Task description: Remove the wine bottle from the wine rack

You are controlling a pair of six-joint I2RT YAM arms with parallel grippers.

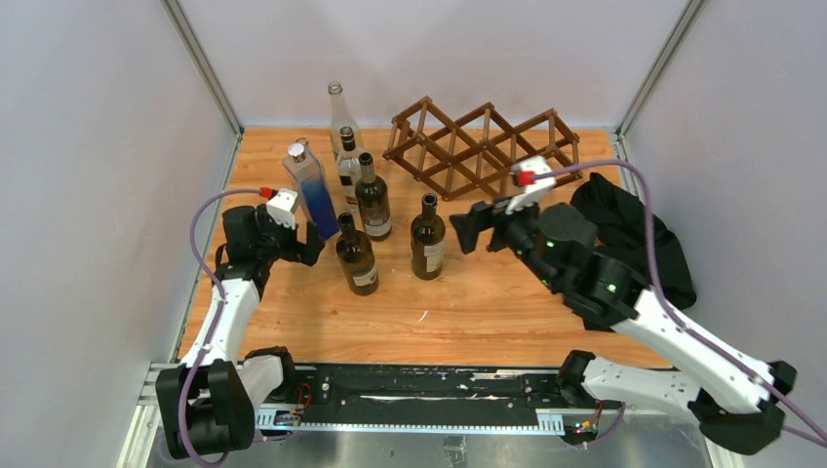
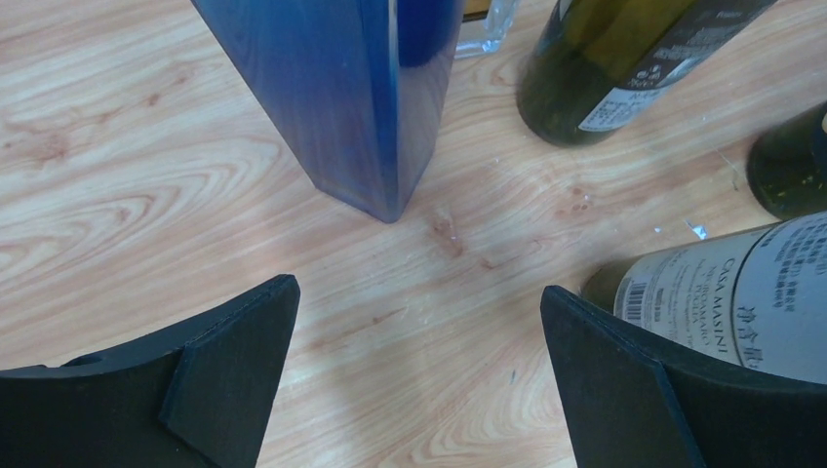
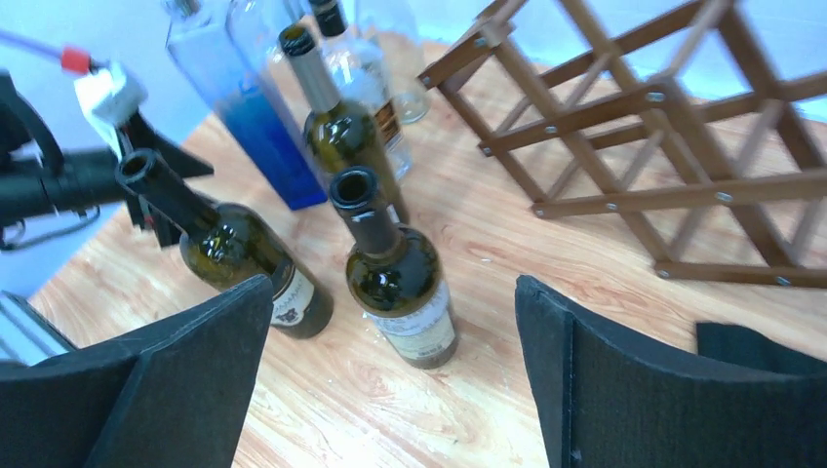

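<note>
Wine bottle (image 3: pixel 395 283): dark green glass, pale label, open mouth. Upright on the tabletop (image 3: pixel 507 244), just ahead of the right claw (image 1: pixel 468 226), beyond its spread jaws and clear of both.

Wine rack (image 1: pixel 483 146): dark brown wooden diamond lattice. Stands beyond that claw, to its right, apart from the bottle.

1. The wine rack (image 1: pixel 483 146) lies on the table (image 1: pixel 488 312), upper centre-right of the top view.
2. The bottle cluster (image 1: pixel 373 200) stands left of the rack.
3. The wine bottle (image 1: pixel 427 239) stands rightmost in that cluster, below the rack's left end.
4. The cloth (image 1: pixel 634 234) lies at the table's right edge, below-right of the rack.
</note>
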